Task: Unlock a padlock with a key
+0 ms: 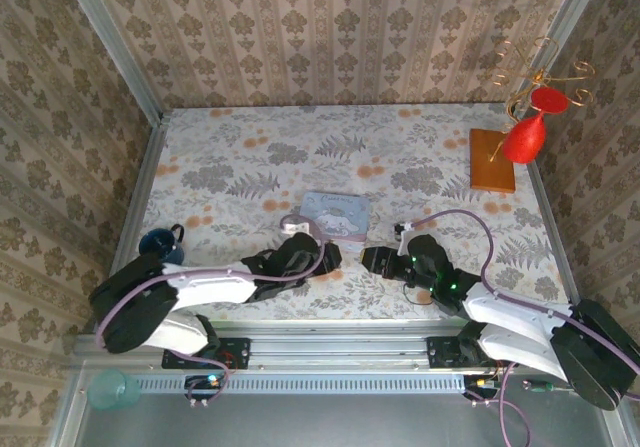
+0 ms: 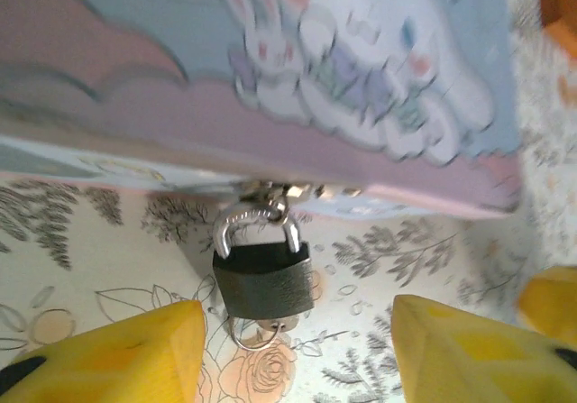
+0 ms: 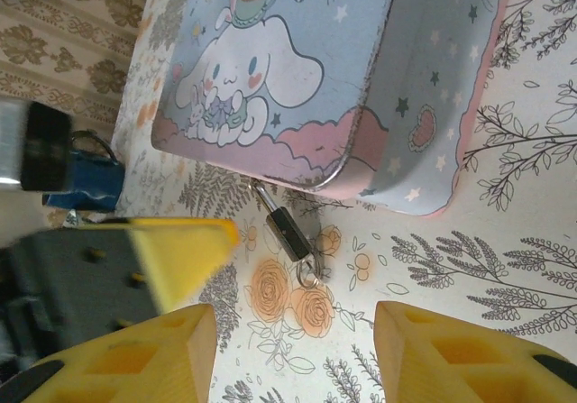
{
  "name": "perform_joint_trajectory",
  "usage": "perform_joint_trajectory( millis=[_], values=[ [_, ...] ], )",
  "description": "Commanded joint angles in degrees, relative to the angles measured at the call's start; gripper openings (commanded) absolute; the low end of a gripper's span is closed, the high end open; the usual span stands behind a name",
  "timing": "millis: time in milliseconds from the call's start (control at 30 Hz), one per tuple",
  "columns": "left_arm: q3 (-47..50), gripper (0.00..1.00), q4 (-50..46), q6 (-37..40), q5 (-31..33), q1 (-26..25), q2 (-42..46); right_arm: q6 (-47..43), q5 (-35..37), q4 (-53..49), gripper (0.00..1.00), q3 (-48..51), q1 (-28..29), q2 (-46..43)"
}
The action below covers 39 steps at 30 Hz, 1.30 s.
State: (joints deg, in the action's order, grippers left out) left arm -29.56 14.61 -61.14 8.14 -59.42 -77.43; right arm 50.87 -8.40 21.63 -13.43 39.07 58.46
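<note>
A small dark padlock [image 2: 264, 279] hangs by its silvery shackle [image 2: 255, 224] from the latch of the pastel cartoon tin [image 2: 270, 51] and lies on the floral table. A key with a wire ring [image 2: 256, 333] sticks out of the padlock's bottom. My left gripper [image 2: 297, 358] is open, one yellow finger on each side just short of the key, touching nothing. The right wrist view shows the same padlock [image 3: 288, 232] and key ring [image 3: 309, 270], with my right gripper [image 3: 293, 358] open a short way off. From above, both grippers [image 1: 335, 257] [image 1: 368, 259] face each other in front of the tin [image 1: 337, 215].
A dark blue cup [image 1: 160, 242] stands by the left arm. At the back right is a wooden base [image 1: 492, 159] with a wire stand holding a red wine glass upside down. A teal cup [image 1: 108, 389] sits below the table's front rail. Wallpapered walls close in three sides.
</note>
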Motion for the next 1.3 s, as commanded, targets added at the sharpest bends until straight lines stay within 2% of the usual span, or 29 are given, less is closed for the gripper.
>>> perform_joint_trajectory(
  millis=[0, 200, 333, 567, 867, 900, 1067, 1267],
  values=[
    [-0.66, 0.60, -8.31, 5.64, 3.01, 2.65, 5.77, -1.48, -1.24, 1.28, 0.50, -2.18, 1.10, 1.56],
    [-4.09, 0.62, -18.76, 15.15, 0.93, 7.44, 11.13, -5.00, 1.01, 1.15, 0.49, -6.12, 5.94, 7.45],
    [-5.95, 0.63, -21.41, 18.96, -1.23, 8.95, 11.89, -6.70, 4.15, 0.91, 0.47, -9.04, 8.75, 12.61],
    [-8.06, 0.70, -23.40, 24.59, -5.91, 15.03, 8.36, -9.71, 8.03, 0.49, 0.44, -13.64, 9.99, 22.18],
    [-11.18, 0.71, -23.30, 28.84, -6.87, 20.30, -0.09, -11.89, 8.73, 0.59, 0.41, -18.90, 9.97, 33.73],
    [-11.06, 0.71, -22.94, 28.72, -6.57, 20.39, -0.55, -12.00, 8.91, 0.59, 0.38, -19.06, 9.98, 34.34],
    [-9.33, 0.71, -21.72, 27.09, -3.38, 20.57, -1.06, -12.45, 10.90, -0.23, 0.09, -18.34, 9.97, 33.56],
    [-7.54, 0.70, -20.71, 26.39, -1.97, 20.74, -1.32, -13.92, 13.22, -1.87, 0.02, -16.85, 9.97, 30.02]
  ],
)
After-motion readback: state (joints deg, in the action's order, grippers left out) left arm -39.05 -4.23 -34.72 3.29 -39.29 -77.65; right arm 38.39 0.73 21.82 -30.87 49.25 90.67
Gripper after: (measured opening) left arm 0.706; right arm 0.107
